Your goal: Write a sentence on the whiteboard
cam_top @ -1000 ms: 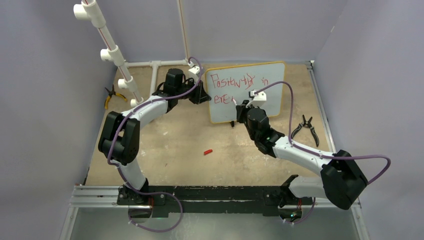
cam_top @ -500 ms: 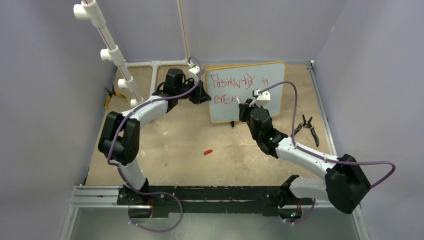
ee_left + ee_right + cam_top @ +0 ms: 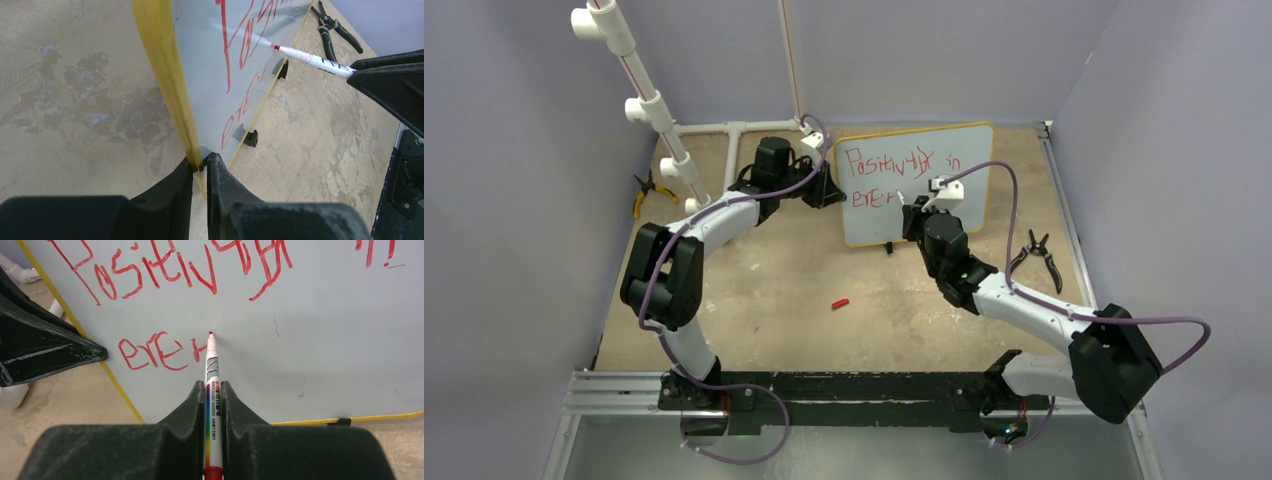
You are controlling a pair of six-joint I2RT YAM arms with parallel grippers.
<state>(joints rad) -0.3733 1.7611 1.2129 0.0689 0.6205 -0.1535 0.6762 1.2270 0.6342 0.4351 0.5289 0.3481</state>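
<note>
Desk (image 3: 774,280): mottled tan, worn; open before the whiteboard (image 3: 325,340), bar a red cap (image 3: 840,302).
Right gripper (image 3: 213,385): arm outstretched, narrow on a slim white marker (image 3: 212,365), tip at the whiteboard's second line.
Whiteboard: glossy, yellow-framed, upright on black feet (image 3: 251,138).
Sentence (image 3: 172,275): scrawly red.
Left gripper (image 3: 200,167): clamps its left edge.

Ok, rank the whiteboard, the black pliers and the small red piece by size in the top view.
1. whiteboard, by far the largest
2. black pliers
3. red piece, the smallest

All three sit at table level at a similar range from the camera, so nearness does not blur the order.
</note>
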